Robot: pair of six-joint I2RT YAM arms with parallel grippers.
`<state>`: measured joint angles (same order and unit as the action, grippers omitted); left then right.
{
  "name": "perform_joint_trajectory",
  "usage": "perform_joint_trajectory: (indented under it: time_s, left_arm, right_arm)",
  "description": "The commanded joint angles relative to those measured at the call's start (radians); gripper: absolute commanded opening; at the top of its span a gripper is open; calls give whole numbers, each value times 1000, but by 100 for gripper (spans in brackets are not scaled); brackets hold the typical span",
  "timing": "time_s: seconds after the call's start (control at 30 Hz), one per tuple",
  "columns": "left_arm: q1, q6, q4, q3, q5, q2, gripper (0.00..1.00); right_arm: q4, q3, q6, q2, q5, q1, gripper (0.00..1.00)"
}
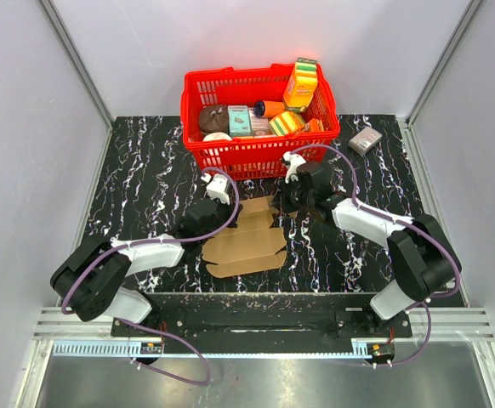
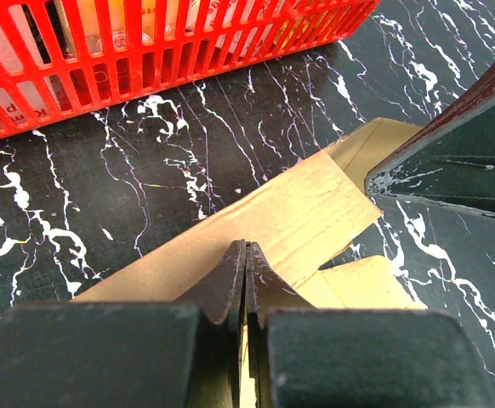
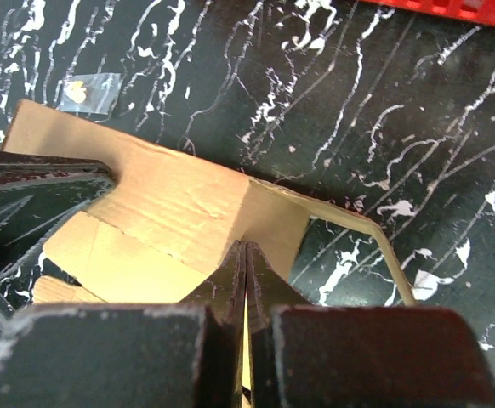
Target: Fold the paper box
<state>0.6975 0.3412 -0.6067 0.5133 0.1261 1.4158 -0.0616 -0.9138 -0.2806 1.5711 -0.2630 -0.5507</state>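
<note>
Both my claws meet over the flat brown kraft cardboard paper box. It lies part-unfolded on the black, white-veined marble bench between my two arms, just in front of the red slatted plastic basket of printed packages.

My left claw is closed tight, its tips down on a lifted flap at the sheet's left side. My right claw is closed just as tight, its tips on the flap opposite. A thin brown sliver shows between each pair of fingers, so an edge may be nipped there, but I cannot tell for sure.

The sheet looks light and thin. I judge it stiff across its panels but ready to hinge along the die-cut creases, and likely to skate on the glossy stone if pushed from one side only. The best hold seems to be a flap's free edge, close to its crease, with the other claw pinning the base panel. A hard squeeze could dent the board.
</note>
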Motion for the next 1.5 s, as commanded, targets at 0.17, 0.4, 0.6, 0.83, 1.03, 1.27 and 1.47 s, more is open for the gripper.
perform_joint_trajectory:
  time_s: [0.17, 0.4, 0.6, 0.83, 1.03, 1.27, 1.47]
  left_arm:
    - [-3, 10, -41, -6, -22, -9, 0]
    - [-4, 10, -42, -2, -28, -6, 0]
    - [-4, 10, -41, -2, -31, -9, 0]
    - [-4, 10, -39, -4, -33, -11, 0]
    - [-3, 12, -38, -4, -33, -14, 0]
    - [-4, 10, -39, -4, -31, -14, 0]
    - [-4, 12, -42, -7, -33, -12, 0]
  right_arm:
    - [89, -36, 37, 3, 113, 0, 0]
    - [25, -25, 9, 32, 36, 0, 0]
    - [-27, -20, -23, 50, -36, 0, 0]
    - [-90, -7, -72, 56, -85, 1, 0]
    - [-103, -2, -101, 78, -105, 1, 0]
    - [18, -16, -22, -11, 58, 1, 11]
    - [164, -49, 95, -120, 317, 6, 26]
